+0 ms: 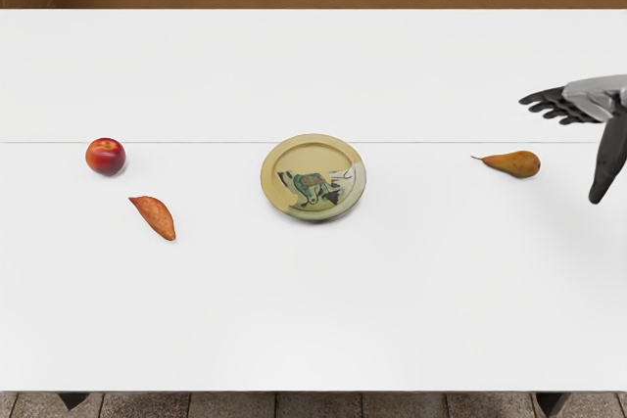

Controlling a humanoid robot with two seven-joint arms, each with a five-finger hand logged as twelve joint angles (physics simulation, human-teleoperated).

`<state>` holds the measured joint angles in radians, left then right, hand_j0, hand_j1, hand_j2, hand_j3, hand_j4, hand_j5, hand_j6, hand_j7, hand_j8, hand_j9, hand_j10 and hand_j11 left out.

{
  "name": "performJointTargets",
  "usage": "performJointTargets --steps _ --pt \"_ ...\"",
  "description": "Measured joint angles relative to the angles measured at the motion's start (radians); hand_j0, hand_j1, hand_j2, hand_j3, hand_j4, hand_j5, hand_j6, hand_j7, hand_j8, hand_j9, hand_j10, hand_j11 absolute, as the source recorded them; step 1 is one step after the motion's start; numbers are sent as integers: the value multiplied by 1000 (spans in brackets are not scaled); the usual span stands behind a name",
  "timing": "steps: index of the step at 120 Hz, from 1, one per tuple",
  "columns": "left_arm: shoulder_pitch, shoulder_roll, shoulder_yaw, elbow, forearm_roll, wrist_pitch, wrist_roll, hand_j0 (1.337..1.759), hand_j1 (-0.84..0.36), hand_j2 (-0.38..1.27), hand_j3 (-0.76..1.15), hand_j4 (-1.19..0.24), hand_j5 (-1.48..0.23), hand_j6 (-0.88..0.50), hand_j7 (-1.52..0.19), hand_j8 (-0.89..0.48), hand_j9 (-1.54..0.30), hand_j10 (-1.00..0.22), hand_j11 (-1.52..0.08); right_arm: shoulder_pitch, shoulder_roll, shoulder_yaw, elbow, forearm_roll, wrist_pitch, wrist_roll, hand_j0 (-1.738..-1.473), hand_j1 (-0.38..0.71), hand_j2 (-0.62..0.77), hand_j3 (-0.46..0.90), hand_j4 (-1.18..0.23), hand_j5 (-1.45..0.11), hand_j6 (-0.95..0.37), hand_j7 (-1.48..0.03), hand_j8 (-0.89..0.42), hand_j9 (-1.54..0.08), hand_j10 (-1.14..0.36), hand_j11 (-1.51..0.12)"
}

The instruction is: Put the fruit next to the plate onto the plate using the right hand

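Note:
A yellow plate (313,176) with a painted figure lies at the middle of the white table. A brown pear (513,163) lies on its side to the right of the plate, stem pointing left. My right hand (578,129) comes in from the right edge, hovering above and right of the pear. Its fingers (547,102) are spread flat, the thumb points down, and it holds nothing. A red apple (105,156) and an orange sweet potato (154,216) lie far left of the plate. The left arm is out of view.
The white table (313,320) spans the whole view, with its front edge near the bottom and a brown wall behind its far edge. A thin seam runs across the tabletop just behind the plate.

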<state>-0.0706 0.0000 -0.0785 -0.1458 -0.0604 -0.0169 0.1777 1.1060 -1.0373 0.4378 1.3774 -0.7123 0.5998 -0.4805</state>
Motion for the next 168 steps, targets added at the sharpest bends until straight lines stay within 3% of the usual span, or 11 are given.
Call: performJointTargets --steps 18,33,52,75,111,168 --pt "0 0 0 0 0 0 0 1658 331 3 0 -15 -19 -15 -19 -15 -19 -15 -19 13 10 -1 1 -1 9 -1 -1658 -347 1 0 -9 -5 -11 -4 -10 -4 -8 -4" --pt "0 0 0 0 0 0 0 1658 331 3 0 -15 -19 -15 -19 -15 -19 -15 -19 18 88 -3 0 -3 11 -85 -1658 -349 0 0 -8 -3 -10 -2 -9 -3 -7 -2" --pt "0 0 0 0 0 0 0 1658 332 3 0 -15 -19 -15 -19 -15 -19 -15 -19 34 190 -6 -4 -87 -69 -121 -1658 -349 0 0 -7 -2 -9 -1 -7 -1 -5 -1" --pt "0 0 0 0 0 0 0 1658 331 3 0 -15 -19 -15 -19 -15 -19 -15 -19 33 326 -103 -43 -295 -310 -129 -1658 -349 0 0 -5 -1 -7 0 -6 -1 -4 -1" --pt "0 0 0 0 0 0 0 1658 331 3 0 -15 -20 -15 -20 -15 -20 -15 -20 5 363 -225 -116 -398 -428 -130 -1658 -330 -2 0 -21 -22 -23 -21 -22 -21 -20 -21" --pt "0 0 0 0 0 0 0 1658 331 3 0 -15 -20 -15 -19 -15 -19 -15 -19 -54 396 -278 -138 -474 -564 -130 -1658 -13 -54 0 -287 -367 -289 -366 -288 -367 -286 -367"
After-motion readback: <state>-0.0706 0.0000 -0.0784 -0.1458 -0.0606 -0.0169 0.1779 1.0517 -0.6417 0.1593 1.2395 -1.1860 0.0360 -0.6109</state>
